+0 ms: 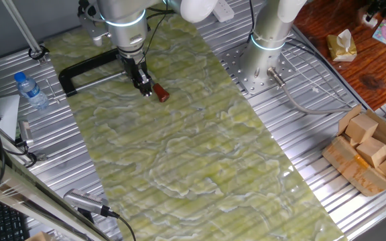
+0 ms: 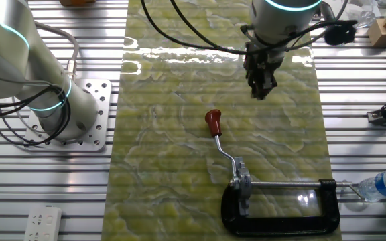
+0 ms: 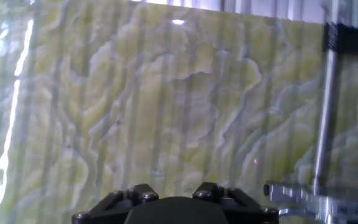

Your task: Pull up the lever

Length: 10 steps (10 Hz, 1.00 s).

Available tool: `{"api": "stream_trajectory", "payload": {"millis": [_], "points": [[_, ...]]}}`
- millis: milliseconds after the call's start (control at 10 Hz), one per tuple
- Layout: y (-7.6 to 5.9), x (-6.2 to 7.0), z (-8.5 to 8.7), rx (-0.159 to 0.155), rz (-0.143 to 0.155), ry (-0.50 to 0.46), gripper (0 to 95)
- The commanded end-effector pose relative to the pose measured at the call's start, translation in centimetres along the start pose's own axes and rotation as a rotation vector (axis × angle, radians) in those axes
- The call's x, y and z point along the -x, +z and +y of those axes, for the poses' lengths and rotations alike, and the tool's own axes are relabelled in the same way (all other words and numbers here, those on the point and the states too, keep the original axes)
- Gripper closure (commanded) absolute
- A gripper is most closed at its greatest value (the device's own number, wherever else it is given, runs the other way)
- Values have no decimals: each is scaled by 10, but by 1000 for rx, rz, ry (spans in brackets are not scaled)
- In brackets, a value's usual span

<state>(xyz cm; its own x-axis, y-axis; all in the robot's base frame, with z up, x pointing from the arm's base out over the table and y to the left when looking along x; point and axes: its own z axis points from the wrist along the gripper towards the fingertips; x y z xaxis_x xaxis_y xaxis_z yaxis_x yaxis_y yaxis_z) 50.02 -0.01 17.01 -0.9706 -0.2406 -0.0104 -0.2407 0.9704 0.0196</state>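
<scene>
- Lever (image 2: 214,126) lies low over the green marbled mat (image 2: 179,187), red-brown tip pointing away from the black clamp (image 2: 280,214) that carries its base.
- Claw (image 2: 261,90) hangs above the mat, near the tip but apart from it, holding nothing.
- Fingers are a little over half open; exact gap cannot be told.
- Water bottle (image 1: 31,90) stands beside the mat on the table (image 1: 300,134).

This looks like a robotics lab. The surface (image 1: 293,154) is ribbed aluminium with a green marbled mat (image 1: 179,147) over it. One robot arm base is bolted down, at upper right (image 1: 263,50). Cables run around, and a power strip (image 2: 42,224) sits lower left.
</scene>
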Motion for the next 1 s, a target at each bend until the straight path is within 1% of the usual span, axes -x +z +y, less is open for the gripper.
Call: {"api": "stream_trajectory", "payload": {"millis": [100,1000], "points": [[0,0,1,22,-9,-290,950],[3,2,4,13,-6,-290,950]]}}
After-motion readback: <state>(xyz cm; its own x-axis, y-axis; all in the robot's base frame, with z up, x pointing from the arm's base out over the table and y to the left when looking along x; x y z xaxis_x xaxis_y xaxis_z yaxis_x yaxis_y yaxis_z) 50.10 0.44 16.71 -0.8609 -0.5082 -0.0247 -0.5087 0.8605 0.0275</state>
